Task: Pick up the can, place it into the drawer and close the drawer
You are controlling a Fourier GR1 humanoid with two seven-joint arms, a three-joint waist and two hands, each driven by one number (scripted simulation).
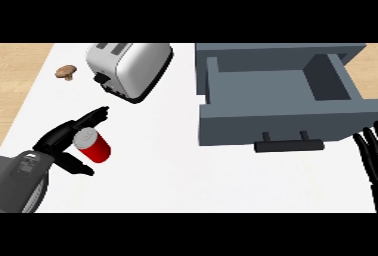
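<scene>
Our left hand (68, 145) at 8 o'clock is open at the can (94, 146); right hand (367, 150) rests at 3, fingers straight. Drawer (277, 90) is open at 1. Risk: can slips w/ its tilt, or clips the drawer front.

The white counter (221, 180) is carrying a silver toaster (129, 65) near its far left corner, with a small brown thing (66, 71), possibly a mushroom, lying beside the left edge. A red can (94, 146) is resting toward the near left. A grey drawer (277, 95) is sitting open at the far right.
</scene>
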